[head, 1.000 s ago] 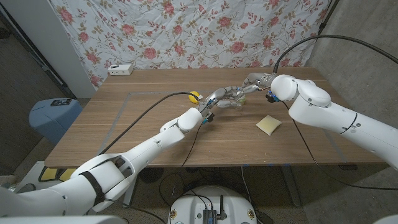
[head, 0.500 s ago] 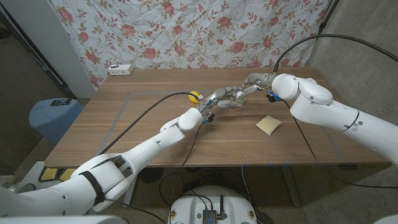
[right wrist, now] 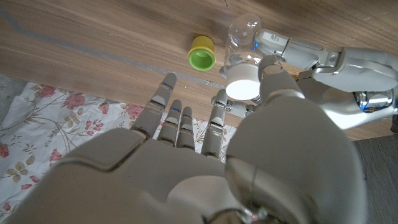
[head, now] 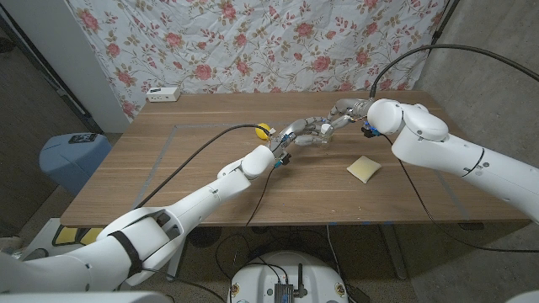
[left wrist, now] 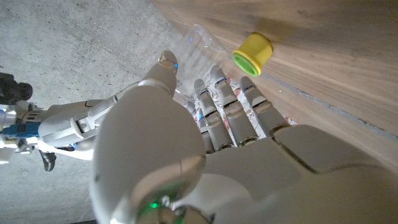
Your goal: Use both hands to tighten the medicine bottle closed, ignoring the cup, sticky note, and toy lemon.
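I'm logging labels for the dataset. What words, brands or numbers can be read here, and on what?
None can be read.
The clear medicine bottle with its white cap shows no print.
The yellow cup and the sticky note look blank.
The white box at the table's far edge is too small to read.

Around the medicine bottle (head: 313,139), both hands crowd in: left hand (head: 296,135) on one side, right hand (head: 337,120) on the other. The yellow cup (head: 263,130) stands near; the sticky note (head: 364,168) lies apart, bare table (head: 168,168) between.
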Tool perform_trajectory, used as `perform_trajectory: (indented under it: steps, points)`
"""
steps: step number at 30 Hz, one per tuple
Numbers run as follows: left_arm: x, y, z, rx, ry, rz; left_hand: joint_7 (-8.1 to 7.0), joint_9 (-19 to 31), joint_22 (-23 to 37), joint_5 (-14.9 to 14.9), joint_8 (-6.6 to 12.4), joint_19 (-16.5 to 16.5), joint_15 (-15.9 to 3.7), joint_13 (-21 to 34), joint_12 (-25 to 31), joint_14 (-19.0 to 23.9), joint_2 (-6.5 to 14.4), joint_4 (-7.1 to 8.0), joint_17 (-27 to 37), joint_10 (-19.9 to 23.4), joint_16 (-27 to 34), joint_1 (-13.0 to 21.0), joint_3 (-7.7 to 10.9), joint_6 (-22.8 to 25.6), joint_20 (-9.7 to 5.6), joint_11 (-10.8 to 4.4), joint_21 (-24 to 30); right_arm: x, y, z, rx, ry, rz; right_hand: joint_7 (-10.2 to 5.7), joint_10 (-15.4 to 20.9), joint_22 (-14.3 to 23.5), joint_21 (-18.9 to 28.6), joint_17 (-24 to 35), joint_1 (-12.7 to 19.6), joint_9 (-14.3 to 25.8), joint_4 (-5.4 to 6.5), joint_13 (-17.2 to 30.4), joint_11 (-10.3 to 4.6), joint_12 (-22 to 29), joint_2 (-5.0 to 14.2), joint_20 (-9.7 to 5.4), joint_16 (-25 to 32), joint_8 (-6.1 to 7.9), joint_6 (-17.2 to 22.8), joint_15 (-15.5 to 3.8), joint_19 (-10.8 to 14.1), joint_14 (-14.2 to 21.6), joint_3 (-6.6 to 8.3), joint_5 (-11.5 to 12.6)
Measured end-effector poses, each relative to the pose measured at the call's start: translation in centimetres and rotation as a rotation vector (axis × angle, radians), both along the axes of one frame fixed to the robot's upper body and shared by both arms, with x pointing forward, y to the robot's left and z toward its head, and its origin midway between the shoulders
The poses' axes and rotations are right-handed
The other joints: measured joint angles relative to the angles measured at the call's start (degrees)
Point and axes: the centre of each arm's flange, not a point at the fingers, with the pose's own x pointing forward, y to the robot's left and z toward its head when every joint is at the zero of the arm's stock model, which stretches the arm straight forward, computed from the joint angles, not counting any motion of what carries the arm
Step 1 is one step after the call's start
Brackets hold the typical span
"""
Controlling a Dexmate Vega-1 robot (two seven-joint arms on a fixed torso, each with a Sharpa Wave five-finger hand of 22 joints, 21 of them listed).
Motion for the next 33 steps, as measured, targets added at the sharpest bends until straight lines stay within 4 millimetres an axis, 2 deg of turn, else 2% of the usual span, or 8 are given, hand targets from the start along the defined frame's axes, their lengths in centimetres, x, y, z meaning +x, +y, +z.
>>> perform_trajectory:
  steps: [7, 9, 13, 25, 28, 33]
  points:
    - [0.08, -0.02, 0.05, 0.003, 0.002, 0.001, 0.0, 0.0, 0.0, -0.01, 0.0, 0.0, 0.0, 0.0, -0.01, 0.0, -0.01, 0.0, 0.02, 0.0, 0.0, 0.0, 0.0, 0.0, 0.0, 0.0, 0.0, 0.17, 0.01, 0.02, -0.002, -0.004, -0.006, -0.22, 0.52, 0.0, 0.0, 0.0, 0.14, 0.0, 0.24, 0.0, -0.09, 0.44, 0.17, 0.0, 0.4, 0.24, 1.46, -0.09, 0.0, 0.53, 0.23, 0.0]
    - [0.11, -0.02, 0.05, 0.004, 0.003, 0.001, 0.01, 0.0, 0.0, -0.01, 0.0, 0.0, 0.0, 0.0, -0.05, 0.0, -0.01, 0.0, 0.04, 0.0, 0.0, 0.0, 0.0, 0.0, 0.0, 0.0, 0.0, 0.21, 0.02, 0.02, -0.002, -0.004, -0.006, -0.1, 0.61, 0.0, 0.0, -0.01, 0.14, 0.0, 0.24, 0.0, -0.18, 0.44, 0.17, 0.0, 0.4, 0.67, 1.76, -0.09, 0.0, 0.53, 0.23, 0.0]
    - [0.2, -0.06, 0.05, 0.006, 0.006, 0.001, 0.01, 0.0, 0.0, -0.01, 0.0, 0.0, 0.0, -0.02, -0.05, 0.0, -0.01, 0.0, 0.04, 0.0, 0.0, 0.0, 0.0, 0.0, 0.0, 0.0, 0.0, 0.27, 0.06, 0.02, -0.002, -0.005, -0.006, -0.3, 1.02, 0.0, 0.0, 0.27, 0.28, 0.0, 0.47, 0.0, 0.23, 0.44, 0.31, -0.25, 0.39, 0.68, 2.15, -0.09, 0.24, 0.53, 0.46, 0.0]
    - [0.42, -0.16, 0.09, 0.008, 0.01, 0.003, 0.01, 0.0, 0.0, 0.17, 0.0, 0.0, 0.02, -0.05, -0.32, -0.02, -0.02, -0.08, 0.02, -0.01, 0.08, -0.01, 0.41, 0.0, 0.0, -0.01, 0.0, 0.34, 0.27, 0.12, -0.001, -0.004, 0.003, -0.3, 1.02, 0.0, 0.0, 0.26, 0.27, 0.01, 0.47, 0.0, 0.23, 0.44, 0.31, -0.25, 0.4, 0.67, 2.15, -0.08, 0.24, 0.52, 0.46, 0.0]
    - [0.35, -0.21, 0.11, 0.007, 0.008, -0.002, 0.01, 0.0, 0.0, 0.17, 0.0, 0.0, 0.1, -0.04, -0.41, -0.1, -0.04, -0.08, 0.01, -0.01, 0.08, -0.02, 0.41, 0.0, 0.0, -0.01, 0.0, 0.33, 0.32, 0.13, -0.001, -0.004, 0.005, 0.1, 1.02, 0.0, 0.0, 0.26, 0.27, 0.01, 0.87, 0.0, 0.23, 0.44, 0.31, -0.25, 0.39, 0.67, 2.55, -0.08, 0.24, 0.52, 0.53, 0.0]
    - [0.34, -0.23, 0.11, 0.007, 0.008, -0.002, 0.01, 0.0, 0.0, 0.17, 0.0, 0.0, 0.1, -0.03, -0.21, -0.1, -0.18, -0.08, 0.01, -0.01, 0.07, -0.16, 0.41, 0.0, 0.0, -0.01, 0.0, 0.33, 0.37, 0.1, 0.001, -0.003, 0.008, 0.31, 1.03, 0.0, 0.0, 0.26, 0.27, 0.01, 0.88, 0.0, 0.22, 0.44, 0.31, -0.25, 0.62, 1.11, 4.0, 0.01, 0.24, 1.06, 0.53, 0.0]
